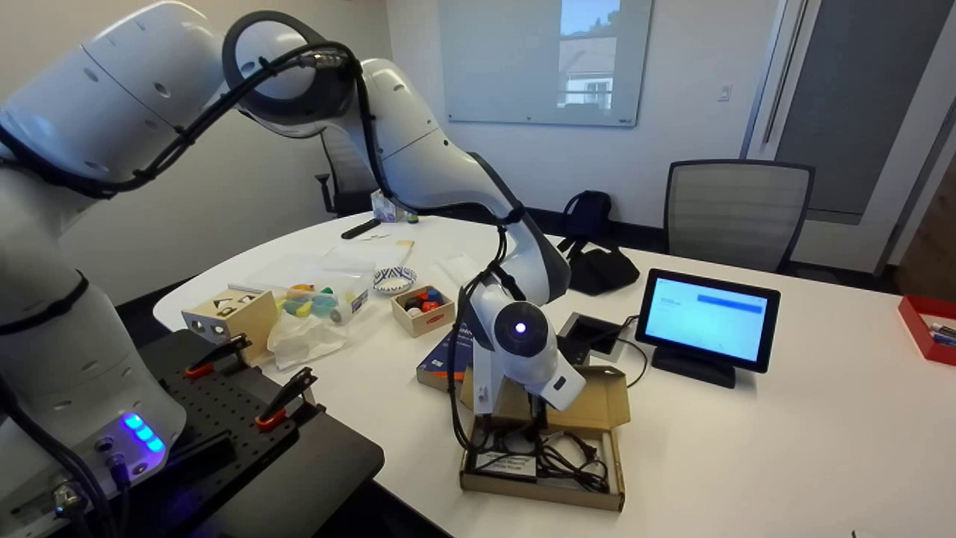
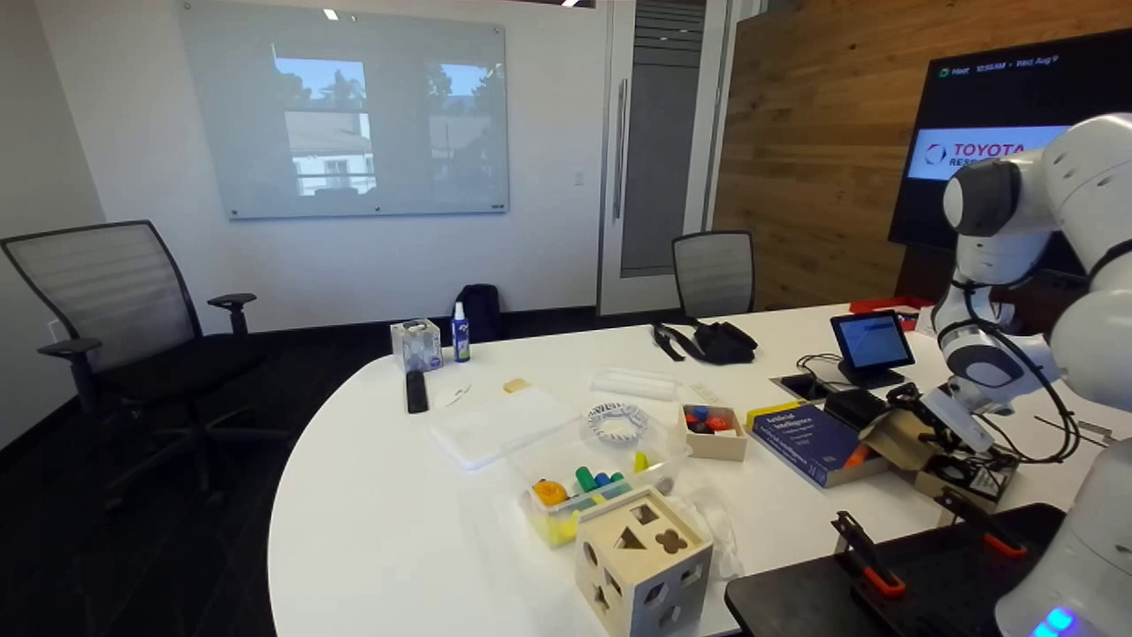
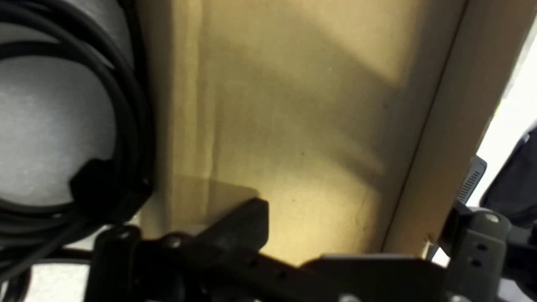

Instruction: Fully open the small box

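The small box, a tan cardboard tray (image 1: 541,496), sits near the table edge with black cables inside; it also shows in an exterior view (image 2: 937,487). Its lid flap (image 1: 597,394) is raised and tilted back, away from the tray, with side flaps sticking out; it also shows in an exterior view (image 2: 893,441). My gripper (image 1: 538,411) is low over the hinge side. In the wrist view my gripper (image 3: 355,224) is open, its fingers apart with the lid's inner face (image 3: 310,126) behind them. Contact with the lid cannot be told. The arm partly hides the lid.
A blue-and-red book (image 2: 809,442) lies beside the lid. A tablet with lit screen (image 1: 706,321) and cables stand behind. A wooden crate of balls (image 1: 423,317), a shape-sorter cube (image 2: 641,566) and a plastic bin (image 2: 566,522) stand on the table. Clamps (image 1: 287,400) sit by the base.
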`<state>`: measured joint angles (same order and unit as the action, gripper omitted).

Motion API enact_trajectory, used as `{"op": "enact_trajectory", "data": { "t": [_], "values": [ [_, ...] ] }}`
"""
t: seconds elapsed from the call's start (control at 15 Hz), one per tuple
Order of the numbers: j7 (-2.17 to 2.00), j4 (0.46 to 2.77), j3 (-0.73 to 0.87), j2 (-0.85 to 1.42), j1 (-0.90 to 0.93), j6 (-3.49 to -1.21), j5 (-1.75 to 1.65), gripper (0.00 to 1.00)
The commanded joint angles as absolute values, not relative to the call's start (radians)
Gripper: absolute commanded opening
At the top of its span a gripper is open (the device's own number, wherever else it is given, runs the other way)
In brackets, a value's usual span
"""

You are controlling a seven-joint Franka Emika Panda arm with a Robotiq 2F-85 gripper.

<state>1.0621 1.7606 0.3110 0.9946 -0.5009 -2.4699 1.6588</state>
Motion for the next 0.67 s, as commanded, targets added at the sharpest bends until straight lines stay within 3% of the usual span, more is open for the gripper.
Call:
{"op": "enact_trajectory", "data": {
  "t": [0.0,0.6],
  "values": [
    [1.058,1.749,0.326,1.035,-0.491,-2.491,1.666,1.00],
    [1.025,1.720,0.341,1.096,-0.475,-2.502,1.592,1.00]
  ]
}}
